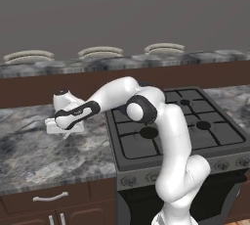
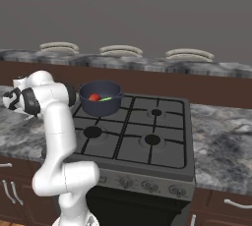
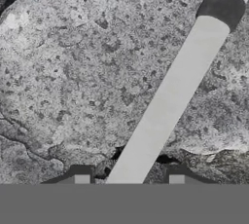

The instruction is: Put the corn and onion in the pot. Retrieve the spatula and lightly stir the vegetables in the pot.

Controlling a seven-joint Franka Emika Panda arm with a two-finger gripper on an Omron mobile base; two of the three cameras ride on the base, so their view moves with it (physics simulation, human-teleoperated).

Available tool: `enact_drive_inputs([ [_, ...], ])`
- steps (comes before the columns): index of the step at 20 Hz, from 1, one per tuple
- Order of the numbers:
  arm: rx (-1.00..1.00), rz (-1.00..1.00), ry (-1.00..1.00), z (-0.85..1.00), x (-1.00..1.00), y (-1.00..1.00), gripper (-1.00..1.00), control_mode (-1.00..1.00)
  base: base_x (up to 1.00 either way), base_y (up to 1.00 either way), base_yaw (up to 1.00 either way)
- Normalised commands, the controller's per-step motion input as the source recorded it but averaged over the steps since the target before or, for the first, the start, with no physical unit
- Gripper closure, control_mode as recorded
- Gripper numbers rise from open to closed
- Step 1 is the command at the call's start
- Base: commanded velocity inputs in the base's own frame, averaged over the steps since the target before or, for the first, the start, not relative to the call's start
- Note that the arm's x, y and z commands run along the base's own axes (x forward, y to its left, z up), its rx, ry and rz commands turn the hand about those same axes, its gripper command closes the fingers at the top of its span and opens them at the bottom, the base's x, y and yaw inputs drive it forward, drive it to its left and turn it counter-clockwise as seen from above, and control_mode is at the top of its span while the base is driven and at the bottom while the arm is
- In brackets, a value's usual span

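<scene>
On the stove's (image 2: 147,136) rear left burner: pot (image 2: 101,98), holding onion (image 2: 94,97) and corn (image 2: 106,99) side by side. On the grey stone counter (image 3: 73,72) left of the stove: spatula (image 3: 165,106), lying flat. Gripper (image 3: 129,179): low over the counter, fingers (image 3: 81,179) spread either side of the spatula, not visibly pressing it.
</scene>
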Motion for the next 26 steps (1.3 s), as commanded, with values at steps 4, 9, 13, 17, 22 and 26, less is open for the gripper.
enact_drive_inputs([
  [4,0.0,0.0,0.0,0.0,-0.15,0.0,1.0,-1.0,0.0,0.0,0.0],
  [9,0.0,0.0,-0.01,0.0,-0.19,0.0,1.0,-1.0,0.0,0.0,0.0],
  [13,0.01,0.0,-0.18,0.29,-0.45,0.0,1.0,-1.0,0.0,0.0,0.0],
  [17,0.1,-0.01,-0.16,0.89,-0.34,-0.05,1.0,-1.0,0.0,0.0,0.0],
  [22,0.2,-0.03,-0.01,1.0,-0.07,-0.34,1.0,-1.0,0.0,0.0,0.0],
  [26,0.25,-0.03,0.0,1.0,-0.01,-0.68,1.0,-1.0,0.0,0.0,0.0],
])
